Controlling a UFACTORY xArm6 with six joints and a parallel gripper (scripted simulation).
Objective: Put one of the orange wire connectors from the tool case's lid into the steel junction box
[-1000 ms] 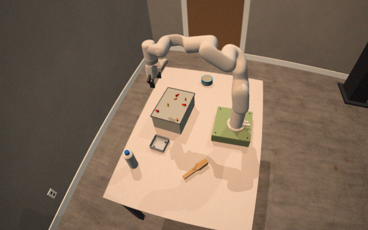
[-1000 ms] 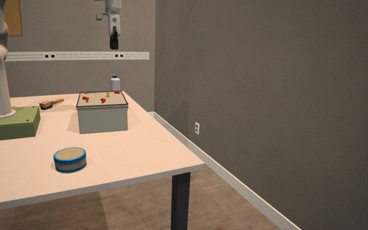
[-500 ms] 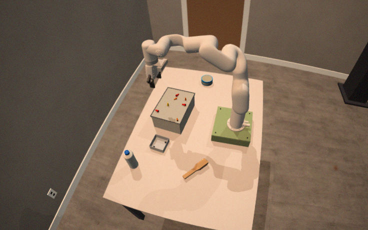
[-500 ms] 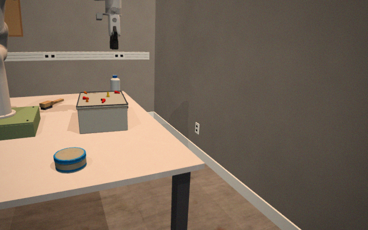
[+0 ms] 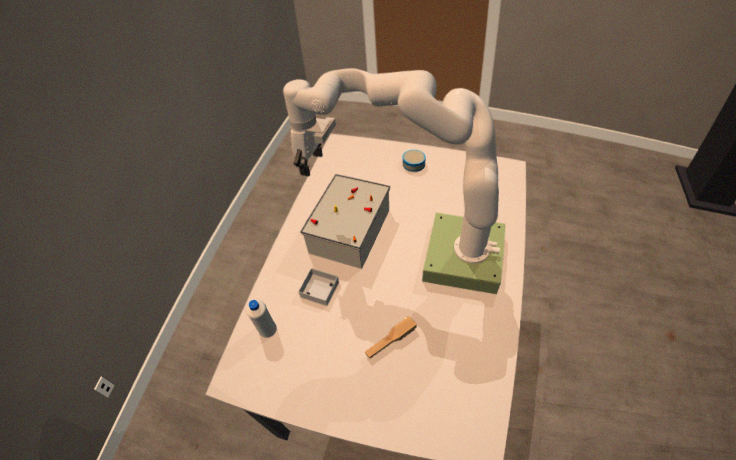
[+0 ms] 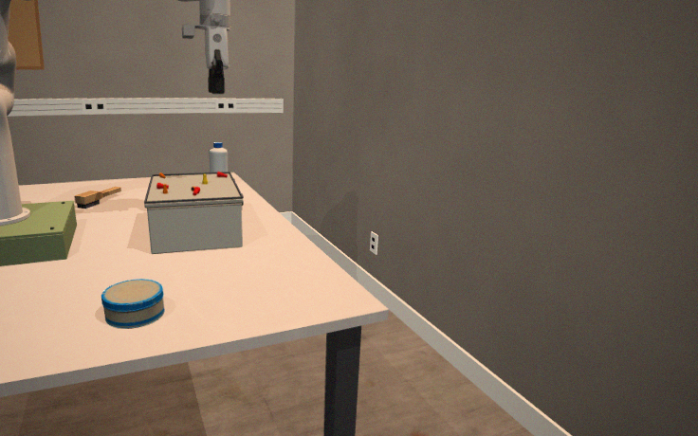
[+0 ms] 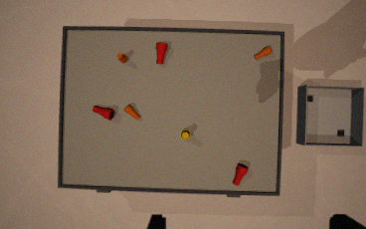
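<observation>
Hand [image 6: 215, 84] hangs wide open, holding nothing; those small orange plastic cone connectors [image 7: 131, 112] look light and slippery, so pinch across the fat end

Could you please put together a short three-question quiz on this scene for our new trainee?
1. True or false: the gripper is holding a wire connector.
2. How many orange wire connectors lie on the tool case lid?
3. Which sits closest to the steel junction box? A) round blue-rimmed tin B) white bottle with a blue cap C) tool case

Key: 1. False, it is open and high above the case. 2. Three. 3. C.
</observation>
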